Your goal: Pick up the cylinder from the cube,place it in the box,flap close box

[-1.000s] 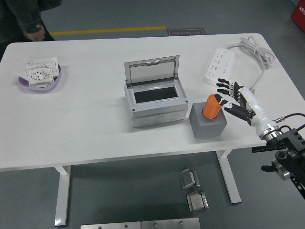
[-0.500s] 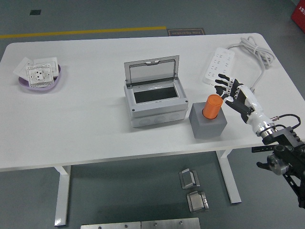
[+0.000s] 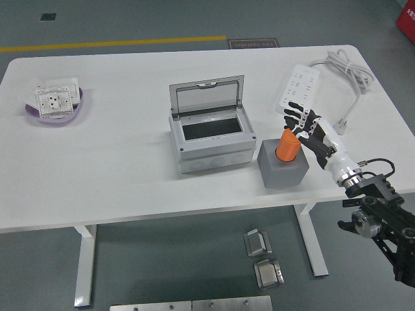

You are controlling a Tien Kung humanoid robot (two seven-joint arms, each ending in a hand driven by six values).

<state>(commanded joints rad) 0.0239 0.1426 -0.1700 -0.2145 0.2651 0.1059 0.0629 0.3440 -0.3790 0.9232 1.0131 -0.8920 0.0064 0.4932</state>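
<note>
An orange cylinder (image 3: pixel 287 145) stands upright on a grey cube (image 3: pixel 283 167) right of the table's middle. My right hand (image 3: pixel 301 127) comes in from the lower right, its fingers spread beside the cylinder's top right side; whether they touch it is unclear. They are not closed around it. A grey box (image 3: pixel 211 136) sits left of the cube with its clear lid (image 3: pixel 207 96) standing open and a dark, empty inside. The left arm is out of sight.
A white power strip (image 3: pixel 297 87) with a grey cable (image 3: pixel 343 68) lies behind the hand at the back right. At the far left, a purple dish (image 3: pixel 58 107) holds a white socket plate. Metal parts lie on the floor below the table.
My right hand has moved left to the cylinder's top. The person at the top left a second ago has left the view. Cylinder, cube and box have not moved.
</note>
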